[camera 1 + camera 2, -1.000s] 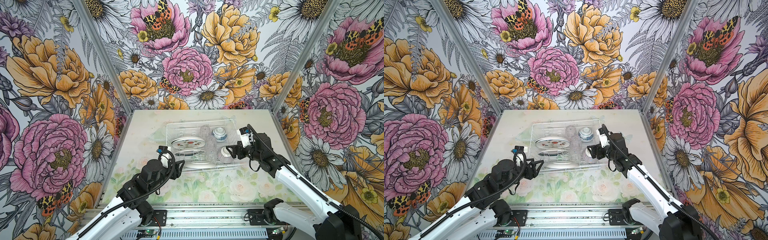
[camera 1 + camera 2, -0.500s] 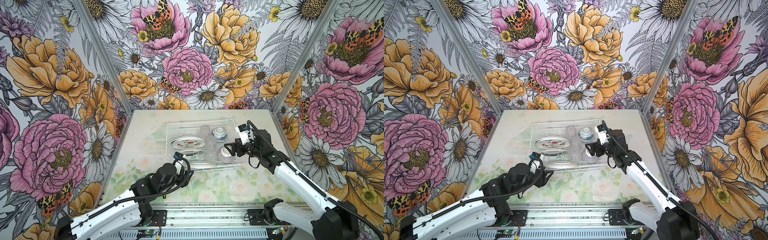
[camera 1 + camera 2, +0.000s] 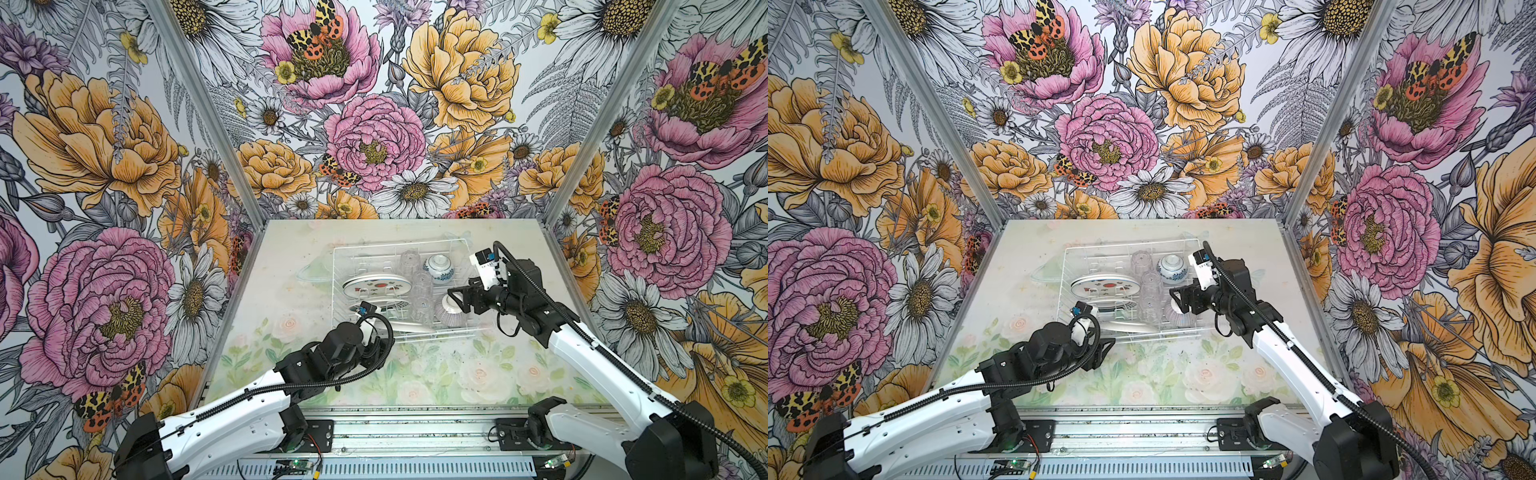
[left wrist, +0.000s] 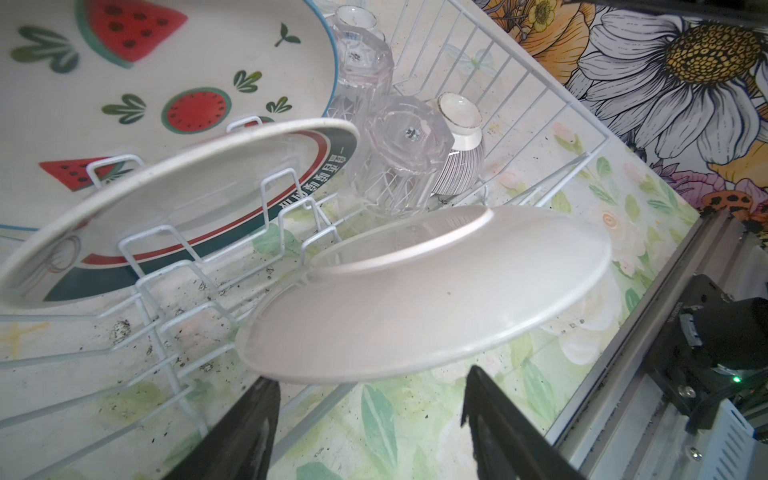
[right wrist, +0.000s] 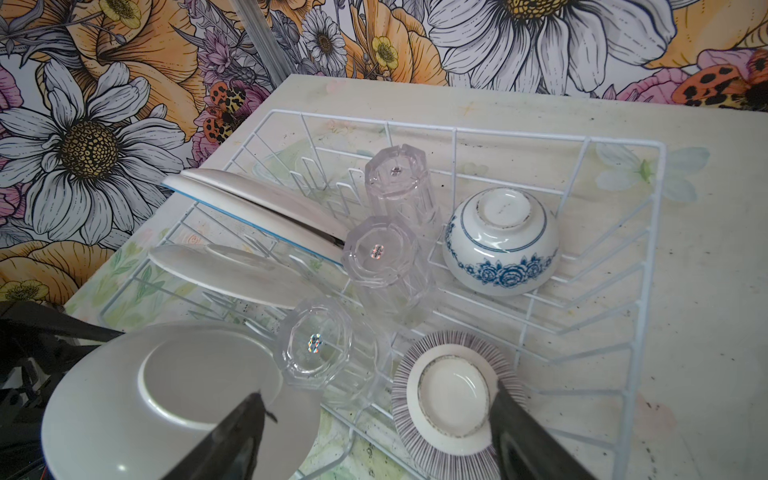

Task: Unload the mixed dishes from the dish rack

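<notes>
The left gripper (image 4: 370,384) had its jaws spread wide and empty, just short of the near rim of the plain white plate (image 4: 415,299). This plate leaned bottom-up in the near left slots of the dish rack (image 5: 456,130). The right gripper (image 5: 378,392) also had open jaws with nothing in them. It hovered above the ribbed greyish bowl (image 5: 453,399), which lay upside down in the near right part of the rack, just beside the nearest of the clear glass tumblers (image 5: 316,343). Farther in stood the teal-and-red-rimmed plate (image 4: 187,208), the watermelon-print plate (image 3: 376,286) and the blue-and-white floral bowl (image 5: 500,245).

The step in hand seemed to be the grasp of the plain plate. To do it well, I think the left wrist should turn so that one finger goes under the rim and one over it. The plate should then be lifted up and toward the near side, so that it clears the slot wires and does not push the tumblers.

Compared with one second before, the left arm had come down from a raised pose and stretched low over the table (image 3: 498,374) toward the rack. The right gripper had shifted only slightly to the left. The plain white plate had shifted and tilted; no other dish had moved.
</notes>
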Motion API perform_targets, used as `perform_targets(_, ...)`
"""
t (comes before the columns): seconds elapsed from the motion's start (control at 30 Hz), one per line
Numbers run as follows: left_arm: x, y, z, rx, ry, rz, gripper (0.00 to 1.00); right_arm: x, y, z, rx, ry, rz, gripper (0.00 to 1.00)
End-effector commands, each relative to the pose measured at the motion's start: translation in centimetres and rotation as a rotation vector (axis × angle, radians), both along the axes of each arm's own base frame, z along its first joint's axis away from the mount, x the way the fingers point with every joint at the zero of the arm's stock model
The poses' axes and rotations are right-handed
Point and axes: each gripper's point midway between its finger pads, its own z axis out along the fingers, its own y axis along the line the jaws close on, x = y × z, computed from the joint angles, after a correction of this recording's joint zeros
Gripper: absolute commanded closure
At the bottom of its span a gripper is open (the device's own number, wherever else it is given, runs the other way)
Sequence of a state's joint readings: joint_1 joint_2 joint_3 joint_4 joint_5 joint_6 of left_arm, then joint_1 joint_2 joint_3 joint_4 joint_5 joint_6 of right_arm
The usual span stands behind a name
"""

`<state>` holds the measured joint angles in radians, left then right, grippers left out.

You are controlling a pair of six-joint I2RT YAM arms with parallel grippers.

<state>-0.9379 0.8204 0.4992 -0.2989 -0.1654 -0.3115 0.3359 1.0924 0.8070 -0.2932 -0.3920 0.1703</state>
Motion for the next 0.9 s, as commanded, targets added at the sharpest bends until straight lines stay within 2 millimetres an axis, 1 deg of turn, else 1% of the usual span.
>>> perform_targets(0.0, 0.6, 0.0, 1.6, -0.005, -0.059, 0.011, 0.20, -0.2, 0.2, 0.6, 0.015, -0.033, 0.027, 0.14)
perform_targets(0.03, 0.6, 0.0, 1.6, -0.005, -0.063, 0.009, 0.16, -0.2, 0.2, 0.5, 0.016, -0.030, 0.029, 0.14)
perform_targets(0.07, 0.7, 0.0, 1.6, -0.002, -0.068, 0.006, 0.14, -0.1, 0.2, 0.5, 0.017, -0.029, 0.030, 0.14)
perform_targets(0.37, 1.2, -0.8, 1.7, 0.043, -0.107, -0.028, 0.13, -0.1, 0.3, 0.0, 0.014, -0.013, 0.032, 0.14)
perform_targets(0.57, 1.8, -1.2, 2.1, 0.045, -0.147, -0.050, 0.20, 0.0, 0.3, -0.3, 0.013, -0.006, 0.030, 0.14)
perform_targets(0.73, 2.6, -1.2, 2.4, 0.048, -0.160, -0.056, 0.24, 0.1, 0.3, -0.4, 0.008, -0.003, 0.028, 0.14)
perform_targets(0.87, 3.0, -1.8, 2.2, 0.059, -0.158, -0.083, 0.30, 0.3, 0.3, -0.4, 0.007, -0.002, 0.025, 0.14)
